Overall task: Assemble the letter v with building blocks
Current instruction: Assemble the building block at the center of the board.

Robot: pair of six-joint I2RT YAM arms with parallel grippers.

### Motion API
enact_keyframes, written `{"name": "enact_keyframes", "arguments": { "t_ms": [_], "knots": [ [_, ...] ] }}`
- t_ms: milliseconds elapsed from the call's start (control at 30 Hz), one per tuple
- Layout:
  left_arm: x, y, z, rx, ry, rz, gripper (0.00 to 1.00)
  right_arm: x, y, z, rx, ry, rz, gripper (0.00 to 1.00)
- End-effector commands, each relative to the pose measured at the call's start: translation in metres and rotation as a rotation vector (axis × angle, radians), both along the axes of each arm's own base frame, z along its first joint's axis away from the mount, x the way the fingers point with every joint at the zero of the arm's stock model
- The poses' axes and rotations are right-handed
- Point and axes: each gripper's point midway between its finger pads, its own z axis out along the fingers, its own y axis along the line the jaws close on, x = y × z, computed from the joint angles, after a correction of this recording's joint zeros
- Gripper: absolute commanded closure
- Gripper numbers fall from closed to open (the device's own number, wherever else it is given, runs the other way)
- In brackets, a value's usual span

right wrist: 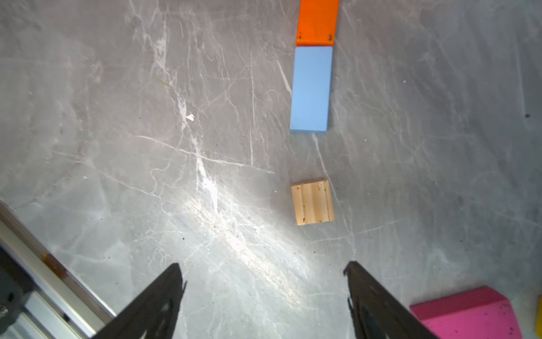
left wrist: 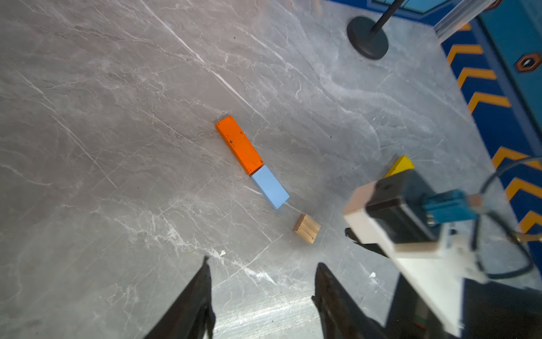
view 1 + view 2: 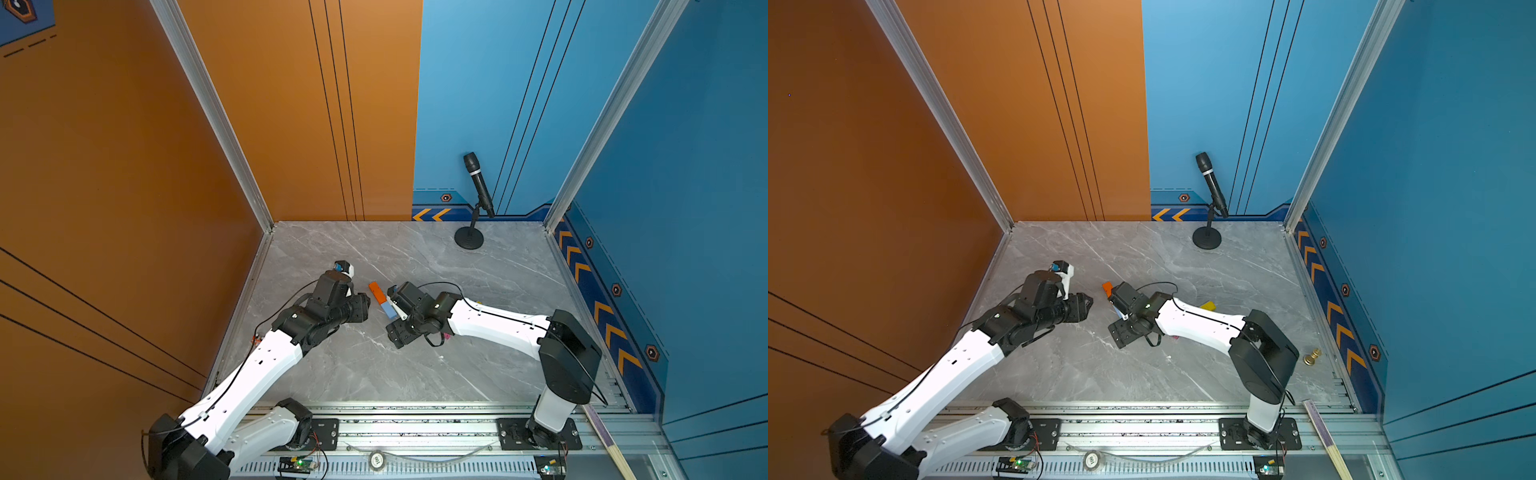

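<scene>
An orange block (image 2: 239, 145) and a light blue block (image 2: 269, 186) lie end to end on the marble table, touching, in a slanted line. In line with them, a small gap past the blue block's end (image 1: 311, 89), lies the square wood block (image 1: 312, 202). My right gripper (image 1: 264, 268) hovers just short of the wood block, open and holding nothing. A pink block (image 1: 466, 314) lies beside one of its fingers. The yellow block (image 2: 400, 165) is partly hidden behind the right wrist. My left gripper (image 2: 262, 264) is open and holds nothing, some way from the blocks.
A microphone on a round black stand (image 3: 468, 239) is at the back right. A brass knob (image 3: 1311, 356) lies near the right wall. The metal rail (image 3: 415, 424) carrying both arm bases runs along the front edge. Orange and blue walls enclose the table.
</scene>
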Motion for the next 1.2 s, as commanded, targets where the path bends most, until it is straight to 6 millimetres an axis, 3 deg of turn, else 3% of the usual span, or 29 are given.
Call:
{"name": "enact_keyframes", "arguments": {
  "t_ms": [0,200,600,1167],
  "knots": [
    [-0.002,-0.001,0.003,-0.07,-0.011,0.012,0.43,0.004,-0.01,-0.004,-0.103,-0.012,0.08,0.1],
    [-0.006,0.003,-0.007,-0.069,0.016,0.021,0.43,0.016,-0.022,-0.027,-0.145,0.048,0.103,0.12],
    [-0.006,0.006,-0.015,-0.059,0.032,0.033,0.43,0.024,-0.018,-0.052,-0.176,0.099,0.142,0.18],
    [-0.007,0.012,-0.019,-0.037,0.042,0.051,0.43,0.031,-0.014,-0.065,-0.201,0.1,0.142,0.44]
  ]
}}
